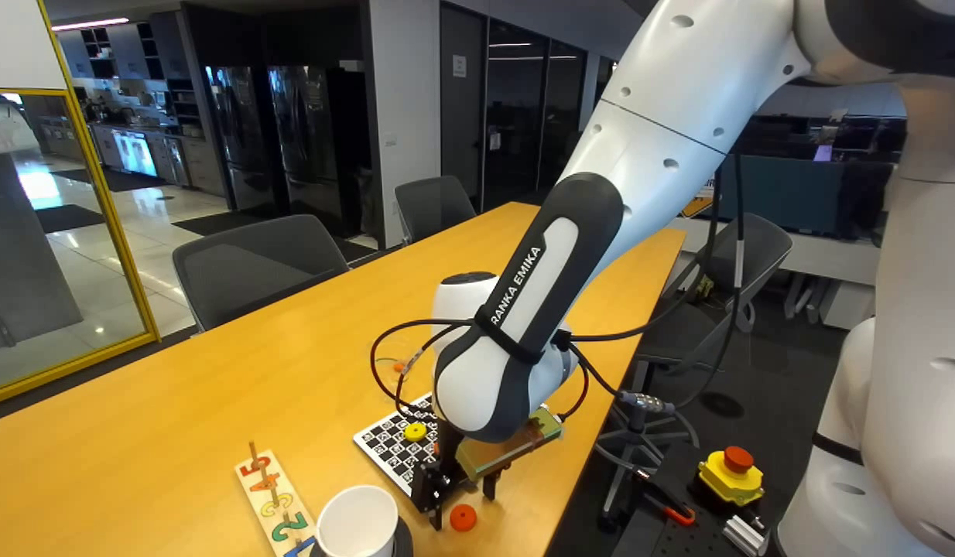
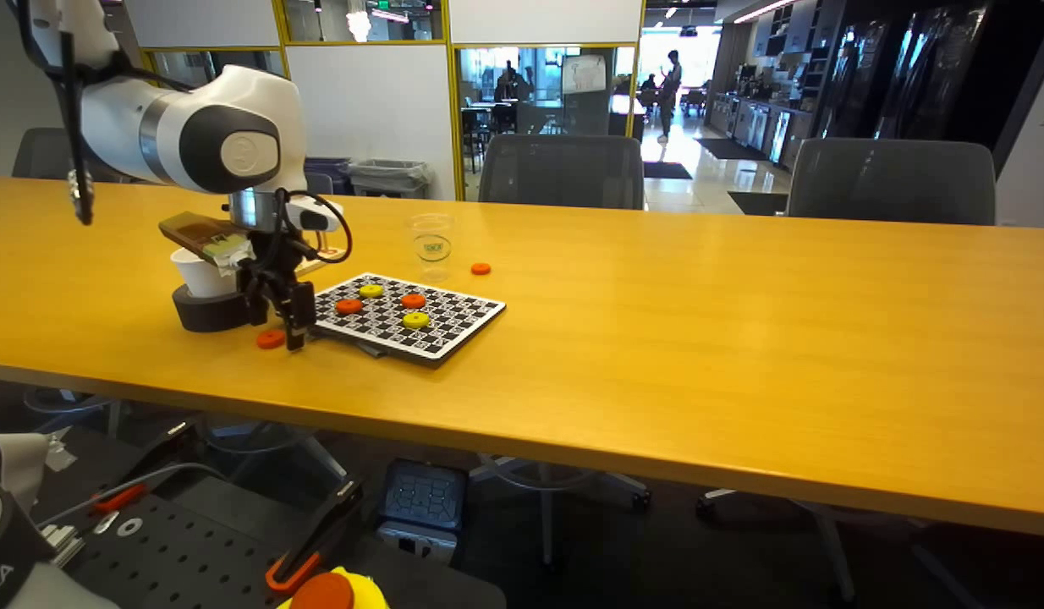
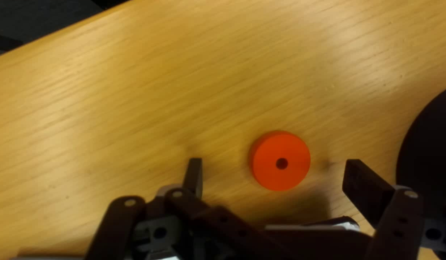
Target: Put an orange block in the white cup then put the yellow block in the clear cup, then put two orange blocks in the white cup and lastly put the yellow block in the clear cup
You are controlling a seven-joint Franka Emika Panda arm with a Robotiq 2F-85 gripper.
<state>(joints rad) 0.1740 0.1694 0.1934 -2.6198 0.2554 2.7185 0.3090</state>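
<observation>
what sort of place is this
Most likely an office meeting room or shared work space: a long wooden table has office chairs drawn up along it, and kitchen cabinets show in the background.

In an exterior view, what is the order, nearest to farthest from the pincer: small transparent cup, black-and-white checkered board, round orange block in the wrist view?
1. Orange block: close by the pincer.
2. Checkered board: rightward in the picture.
3. Transparent cup: farther right, behind the board.
</observation>
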